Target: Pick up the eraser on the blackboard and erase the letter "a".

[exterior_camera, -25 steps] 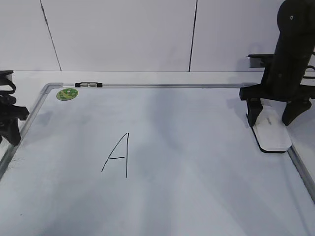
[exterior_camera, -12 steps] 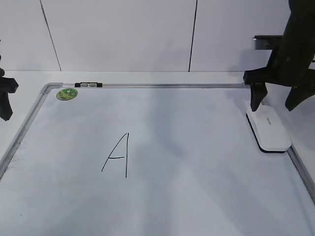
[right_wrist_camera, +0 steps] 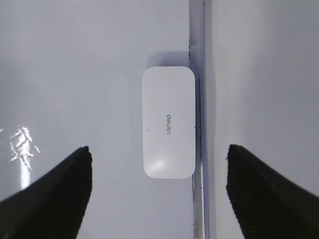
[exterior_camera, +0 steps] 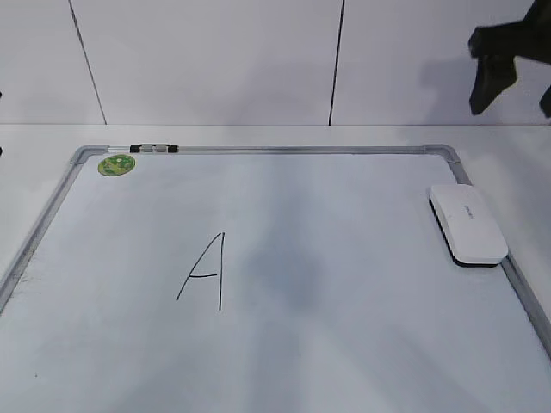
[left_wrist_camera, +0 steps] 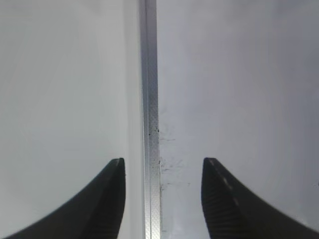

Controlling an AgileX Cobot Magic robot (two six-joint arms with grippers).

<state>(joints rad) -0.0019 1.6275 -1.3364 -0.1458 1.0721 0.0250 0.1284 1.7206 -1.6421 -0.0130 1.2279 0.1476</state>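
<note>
Eraser (exterior_camera: pixel 468 224): white rounded block with a dark underside, lying flat on the blackboard at its right edge, long side just beside the frame; small grey lettering on top. In the right wrist view the eraser (right_wrist_camera: pixel 168 122) sits alone, nothing touching it.
Blackboard (exterior_camera: pixel 344 344): large white board in a silver-grey frame with rounded corners, lying flat on the worktop (exterior_camera: pixel 258 133).
Letter "a": no small lowercase letter can be seen anywhere on the board.
Capital "A" (exterior_camera: pixel 205 272): thin black marker, left of the board's middle, well apart from the eraser.
Shadow (exterior_camera: pixel 284 275): faint grey patch on the board, just right of the capital.
Green sticker (exterior_camera: pixel 116 164): round, in the far left corner of the board.
Clip (exterior_camera: pixel 155 148): small, black and silver, on the far frame rail just beside the sticker.
Right pincer (right_wrist_camera: pixel 159 191): fingers wide apart, holding nothing, raised above the eraser and clear of it; in the exterior view it shows only partly at the top right edge (exterior_camera: pixel 512 64).
Left pincer (left_wrist_camera: pixel 163 199): fingers apart, holding nothing, over the board's frame rail (left_wrist_camera: pixel 149 124), which runs between the two fingers; out of sight in the exterior view.
Marker specks (left_wrist_camera: pixel 167 164): small dark flecks on the board beside that rail.
</note>
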